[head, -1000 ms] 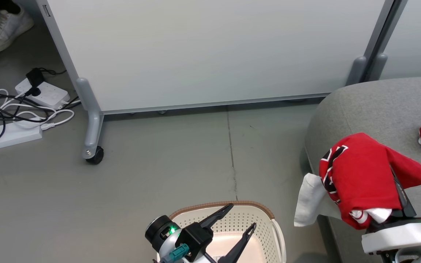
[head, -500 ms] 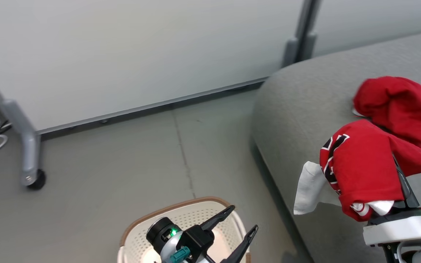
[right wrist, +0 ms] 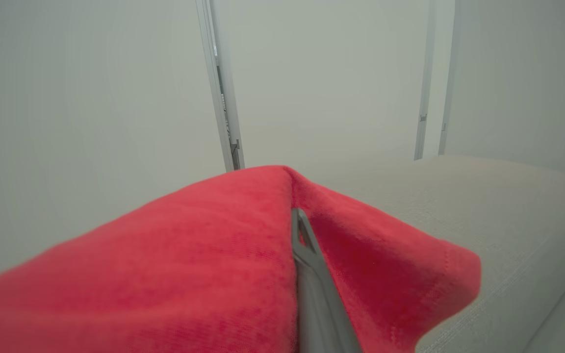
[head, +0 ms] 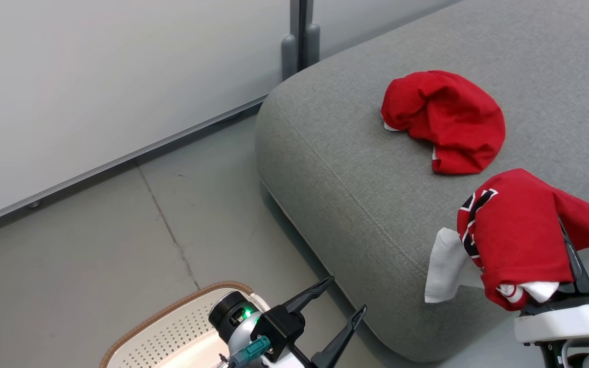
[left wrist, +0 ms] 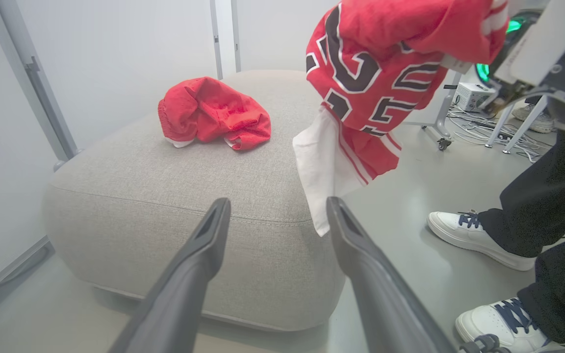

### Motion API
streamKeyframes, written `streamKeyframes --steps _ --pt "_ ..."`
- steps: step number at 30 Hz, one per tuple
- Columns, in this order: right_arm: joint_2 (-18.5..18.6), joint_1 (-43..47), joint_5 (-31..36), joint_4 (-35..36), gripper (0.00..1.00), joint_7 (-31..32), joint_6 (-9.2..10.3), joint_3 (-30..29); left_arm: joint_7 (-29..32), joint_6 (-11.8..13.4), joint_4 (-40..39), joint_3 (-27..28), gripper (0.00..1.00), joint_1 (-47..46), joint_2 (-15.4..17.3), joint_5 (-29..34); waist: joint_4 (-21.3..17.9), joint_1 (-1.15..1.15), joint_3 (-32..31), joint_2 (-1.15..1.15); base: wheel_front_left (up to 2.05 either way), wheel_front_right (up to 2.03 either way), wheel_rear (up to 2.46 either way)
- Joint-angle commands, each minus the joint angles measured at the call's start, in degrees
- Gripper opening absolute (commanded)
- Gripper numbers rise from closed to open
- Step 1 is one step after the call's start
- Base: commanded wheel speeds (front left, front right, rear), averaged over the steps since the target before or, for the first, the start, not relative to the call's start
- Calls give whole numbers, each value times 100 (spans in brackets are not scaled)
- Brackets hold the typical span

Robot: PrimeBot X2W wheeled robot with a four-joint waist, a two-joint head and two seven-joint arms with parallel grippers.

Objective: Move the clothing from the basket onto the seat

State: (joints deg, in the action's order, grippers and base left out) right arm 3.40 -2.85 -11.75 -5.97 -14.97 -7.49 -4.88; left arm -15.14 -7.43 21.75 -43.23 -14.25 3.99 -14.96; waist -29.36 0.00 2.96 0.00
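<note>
- Head view: the jersey is held aloft by the right end effector, which is clamped on its cloth. A white flap hangs past the near edge of the seat.
- The plain red garment is seen lying crumpled on the seat top, apart from the jersey.
- The left end effector is held with its fingers apart and nothing between them, by the basket on the floor.
- 1 of 2 garments is judged delivered; placing the 2nd is the step in hand.
- If the jersey is released this close to the edge, it may be pulled to the floor by its hanging part.
- Cloth is draped over the fingers, so it may be snagged on them at release.
</note>
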Motion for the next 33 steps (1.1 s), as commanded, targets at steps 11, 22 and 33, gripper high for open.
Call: streamKeyframes --steps 11,22,33 --pt "-25 -263 -150 169 0 -28 -2 -206 -6 -4 -65 -93 100 -160 124 33 -22 0 328 0 0 0 0" --pt "720 -2380 -257 106 0 -28 -2 -312 -6 -4 -195 -371 100 -546 734 189 150 0 1601 0 0 0 0" --pt "1727 -4908 -856 -2174 0 -28 -2 -1067 -5 -4 -358 -909 100 -984 1263 159 640 0 2579 0 0 0 0"
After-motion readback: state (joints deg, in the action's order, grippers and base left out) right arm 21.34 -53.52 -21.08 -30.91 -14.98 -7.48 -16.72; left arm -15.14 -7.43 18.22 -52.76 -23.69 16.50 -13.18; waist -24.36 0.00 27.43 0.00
